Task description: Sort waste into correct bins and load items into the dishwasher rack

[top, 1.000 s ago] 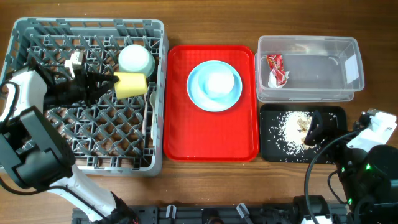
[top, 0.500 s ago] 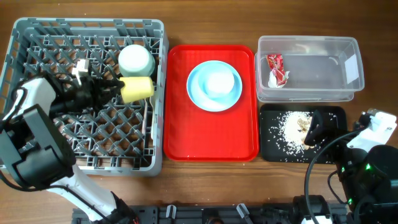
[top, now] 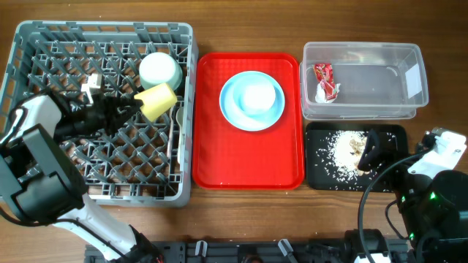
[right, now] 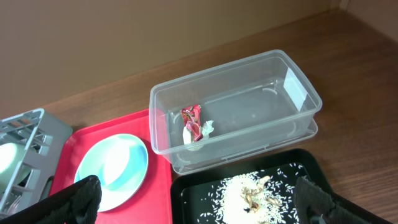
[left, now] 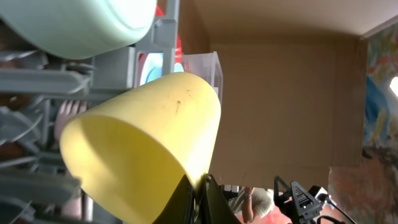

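We find the small yellow cup (top: 159,101) tilted in the dishwasher rack (top: 102,29), 2 o'clock sector, its rim pinched by the left gripper (top: 136,108). The mint-green bowl (top: 160,69) sits at the cup's 12 o'clock. The right gripper (top: 369,150) is spread wide above the black tray (top: 395,133).

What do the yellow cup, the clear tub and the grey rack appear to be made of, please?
The yellow cup looks like opaque matte plastic, with faint dark scuffs on its side. The clear tub seems thin glossy plastic: see-through, wood showing beneath. The grey rack appears moulded matte plastic, given its uniform lattice.
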Available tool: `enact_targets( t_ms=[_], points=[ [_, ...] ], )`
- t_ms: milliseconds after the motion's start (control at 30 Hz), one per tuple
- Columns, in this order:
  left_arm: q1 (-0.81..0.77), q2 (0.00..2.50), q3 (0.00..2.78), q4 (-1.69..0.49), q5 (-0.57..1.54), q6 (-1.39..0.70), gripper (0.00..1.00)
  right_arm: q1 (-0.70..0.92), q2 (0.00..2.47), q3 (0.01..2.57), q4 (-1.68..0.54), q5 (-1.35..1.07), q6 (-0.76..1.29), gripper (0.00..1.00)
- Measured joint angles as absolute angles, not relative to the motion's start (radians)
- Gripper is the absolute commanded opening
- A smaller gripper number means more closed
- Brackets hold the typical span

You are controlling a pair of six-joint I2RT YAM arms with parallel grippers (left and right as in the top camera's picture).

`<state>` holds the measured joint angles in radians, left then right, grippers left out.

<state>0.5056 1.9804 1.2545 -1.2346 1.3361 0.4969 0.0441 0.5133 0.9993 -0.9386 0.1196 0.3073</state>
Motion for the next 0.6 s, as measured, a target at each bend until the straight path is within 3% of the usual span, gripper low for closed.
enact_targets(
  t_ms=[133, 167, 200, 600],
  points=[
    [0.535, 1.98, 1.254, -1.262, 1.306, 0.497, 0.07, 0.044, 0.513, 0.999, -0.939, 0.12, 0.307, 1.0],
    [0.54, 1.98, 1.254, -1.274, 1.299, 0.497, 0.83, 0.044, 0.513, 0.999, -0.939, 0.12, 0.307, 1.0],
    [0.546, 1.98, 1.254, -1.287, 1.291, 0.497, 1.0, 0.044, 0.513, 0.999, -0.939, 0.12, 0.307, 1.0],
    [0.593, 1.979, 1.253, -1.421, 1.253, 0.504, 1.0, 0.044, 0.513, 0.999, -0.939, 0.12, 0.307, 1.0]
  ],
)
